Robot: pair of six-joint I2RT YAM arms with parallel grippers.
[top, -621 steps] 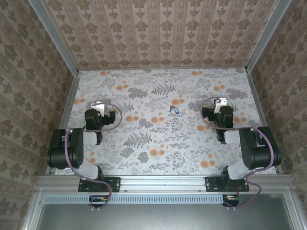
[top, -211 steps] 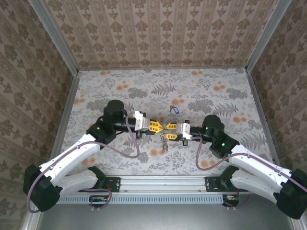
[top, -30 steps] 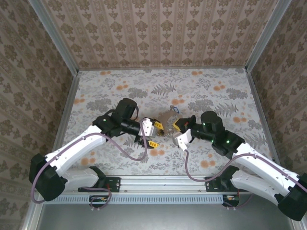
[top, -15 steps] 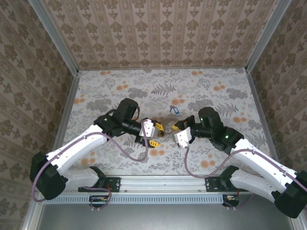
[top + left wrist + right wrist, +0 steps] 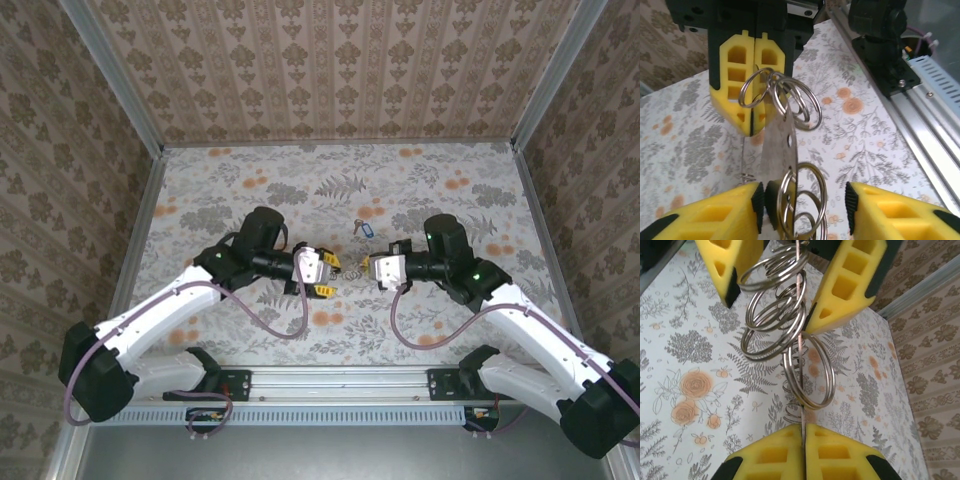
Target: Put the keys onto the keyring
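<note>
- Two robot claws with hollowed yellow fingers are facing each other tip to tip above the middle of the flower-printed tabletop.
- The right claw is clenching its fingers tight on the rim of the thin, flat, grey-brown metal keyring, which is showing edge-on between its pads.
- The left claw is closing, its fingers parted to either side of the keyring's opposite end. The keyring is lying close against one finger while a gap is showing before the other.
- Several shiny steel split rings are hanging from the keyring, bunching between the tips of the two claws, and one loop is lying across the right claw's closed fingers.
- The keys, a tiny item with a bright blue plastic tag and a small dark metal part, are lying on the tabletop beyond the claws' tips, nearest the right claw and touching neither.
</note>
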